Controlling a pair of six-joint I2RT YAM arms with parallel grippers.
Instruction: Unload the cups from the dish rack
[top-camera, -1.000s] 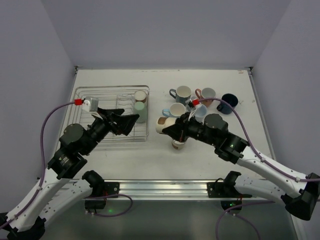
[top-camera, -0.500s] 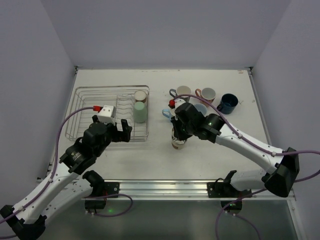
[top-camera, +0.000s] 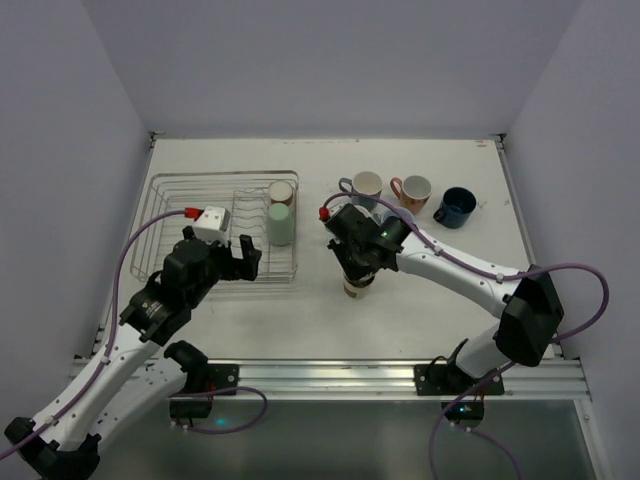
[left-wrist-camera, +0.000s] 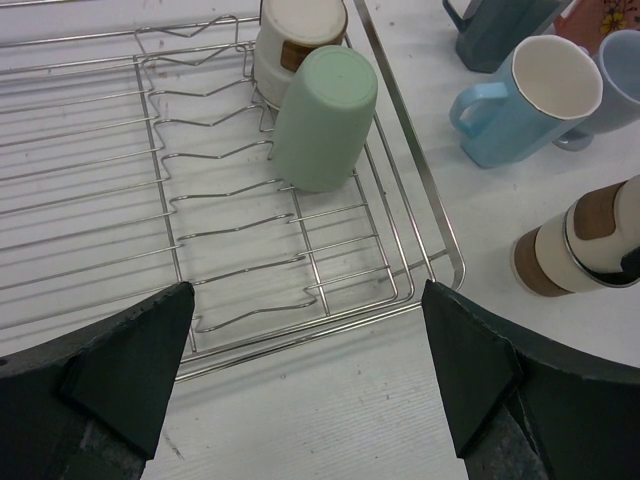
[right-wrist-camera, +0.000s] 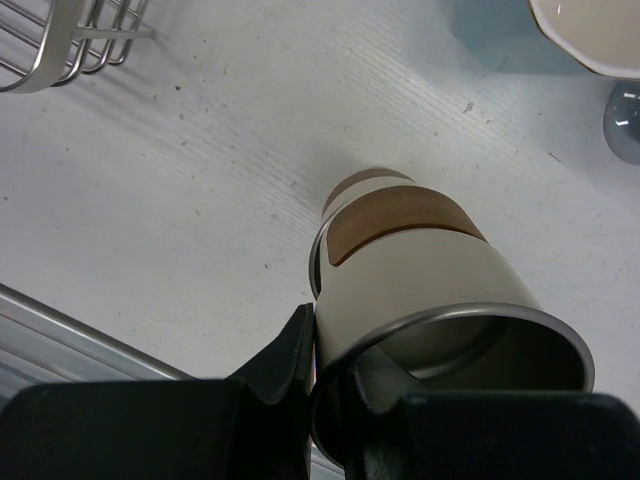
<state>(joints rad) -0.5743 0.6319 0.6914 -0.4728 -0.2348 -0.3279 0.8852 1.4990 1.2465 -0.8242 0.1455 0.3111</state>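
Note:
My right gripper is shut on the rim of a beige tumbler, one finger inside and one outside. The tumbler is upright, nested in another beige tumbler with a brown band on the table right of the dish rack. The stack also shows in the left wrist view. My left gripper is open and empty over the rack's front edge. In the rack's far right corner a pale green tumbler lies upside down against another beige tumbler.
On the table right of the rack stand a grey-teal mug, a salmon pink mug, a navy mug and a light blue mug. My right arm crosses over the light blue mug in the top view.
My right gripper turned its beige tumbler from tilted to upright and lowered it into the tumbler on the table. My left gripper drew back from over the rack to its front edge.

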